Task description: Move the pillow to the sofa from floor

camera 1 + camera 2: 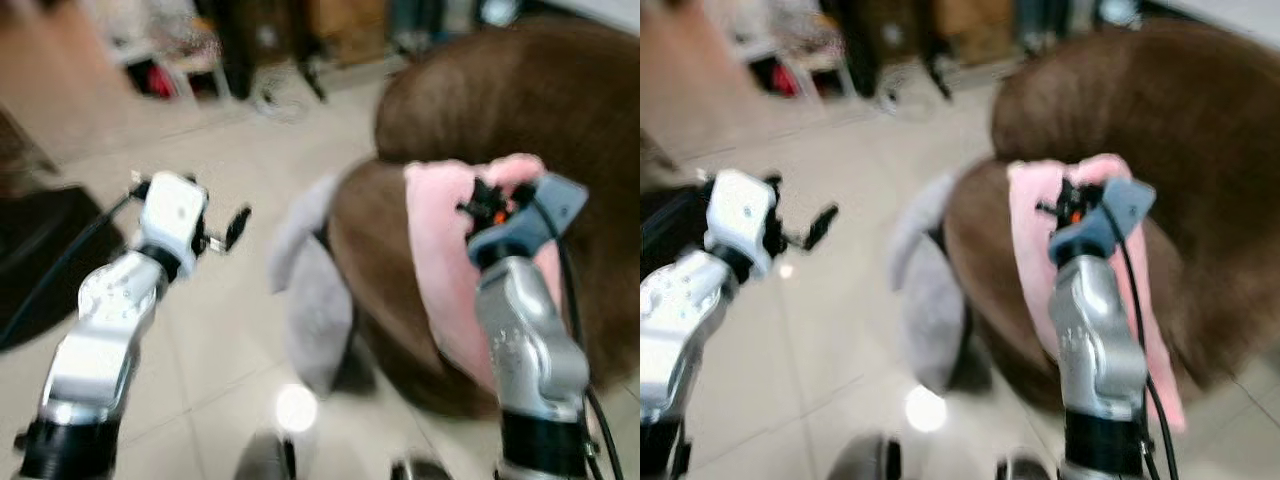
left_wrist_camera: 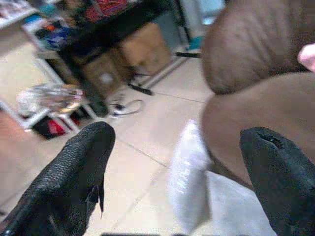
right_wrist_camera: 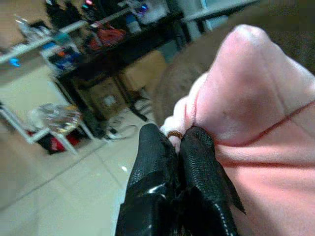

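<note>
Pink fabric hangs right of the middle of the left eye view: the pillow [image 1: 447, 270] drapes over the front of the brown sofa [image 1: 540, 120], its upper edge pinched by the right gripper [image 1: 487, 203], whose silver arm rises from the lower right of the picture. On the other side the left gripper [image 1: 228, 232] is held up over the pale tiled floor [image 1: 230, 330], well apart from the pillow, with its black fingers spread. Beside the sofa's left flank stands something grey and white [image 1: 310, 290], too blurred to name. In the right eye view the same scene is shifted a little: the pillow hangs in a long pink strip down the sofa seat, and the right gripper sits at its top edge, while the left gripper points toward the sofa over bare tiles. The left wrist view looks between two widely parted black fingertips [image 2: 78, 167] at the floor, the rounded brown sofa and a whitish object [image 2: 189, 182] leaning beside it; dark shelving [image 2: 118, 24] with cardboard boxes [image 2: 142, 49] stands farther back. The right wrist view shows that gripper's fingers pressed closely together on a fold at the pillow's edge, with a small ring-like brown detail [image 3: 173, 134] just above the tips; the pink cloth bears thin red seam lines, and the sofa shows brown behind it.
</note>
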### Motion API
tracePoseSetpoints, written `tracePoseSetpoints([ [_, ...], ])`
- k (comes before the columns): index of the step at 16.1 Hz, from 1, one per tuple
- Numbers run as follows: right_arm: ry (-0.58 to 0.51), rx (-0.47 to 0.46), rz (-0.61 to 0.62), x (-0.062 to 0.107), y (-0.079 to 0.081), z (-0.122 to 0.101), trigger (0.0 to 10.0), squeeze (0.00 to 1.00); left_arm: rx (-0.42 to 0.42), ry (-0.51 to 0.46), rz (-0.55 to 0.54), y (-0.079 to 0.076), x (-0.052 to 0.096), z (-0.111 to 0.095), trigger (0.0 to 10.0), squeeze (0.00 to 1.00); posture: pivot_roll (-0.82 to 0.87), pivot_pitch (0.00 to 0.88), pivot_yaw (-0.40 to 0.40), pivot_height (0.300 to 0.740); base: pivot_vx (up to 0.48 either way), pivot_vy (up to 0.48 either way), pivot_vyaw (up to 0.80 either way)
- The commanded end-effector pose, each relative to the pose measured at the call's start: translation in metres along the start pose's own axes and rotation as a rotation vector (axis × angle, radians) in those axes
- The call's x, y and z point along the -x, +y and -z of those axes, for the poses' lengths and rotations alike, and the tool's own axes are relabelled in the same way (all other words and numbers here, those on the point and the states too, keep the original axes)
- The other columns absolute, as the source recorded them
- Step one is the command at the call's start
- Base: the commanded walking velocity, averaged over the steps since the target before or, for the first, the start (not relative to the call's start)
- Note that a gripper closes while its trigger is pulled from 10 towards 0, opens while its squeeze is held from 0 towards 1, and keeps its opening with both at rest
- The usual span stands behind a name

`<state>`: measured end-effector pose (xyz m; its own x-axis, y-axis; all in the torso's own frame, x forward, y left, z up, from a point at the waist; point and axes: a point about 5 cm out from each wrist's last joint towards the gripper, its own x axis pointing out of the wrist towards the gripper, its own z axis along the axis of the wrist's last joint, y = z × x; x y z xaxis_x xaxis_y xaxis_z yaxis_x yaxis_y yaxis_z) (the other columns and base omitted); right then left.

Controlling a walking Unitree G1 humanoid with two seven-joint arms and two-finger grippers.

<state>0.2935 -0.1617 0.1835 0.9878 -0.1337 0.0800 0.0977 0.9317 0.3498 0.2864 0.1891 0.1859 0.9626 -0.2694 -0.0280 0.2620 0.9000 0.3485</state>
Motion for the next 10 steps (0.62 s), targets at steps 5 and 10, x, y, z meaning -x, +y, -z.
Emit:
tracePoseSetpoints([
  [5, -0.046, 0.010, 0.034, 0.019, -0.008, -0.021, 10.0, 0.00, -0.012, -0.007, -0.012, -0.002, -0.007, 0.001, 10.0, 0.00, -0.18, 0.000, 0.122, 0.740, 0.000, 0.000, 0.00],
  [10, -0.029, 0.042, 0.056, 0.022, -0.005, -0.017, 10.0, 0.00, -0.022, -0.021, 0.034, -0.004, -0.015, -0.001, 10.0, 0.00, -0.20, 0.000, 0.191, 0.740, 0.000, 0.000, 0.00],
])
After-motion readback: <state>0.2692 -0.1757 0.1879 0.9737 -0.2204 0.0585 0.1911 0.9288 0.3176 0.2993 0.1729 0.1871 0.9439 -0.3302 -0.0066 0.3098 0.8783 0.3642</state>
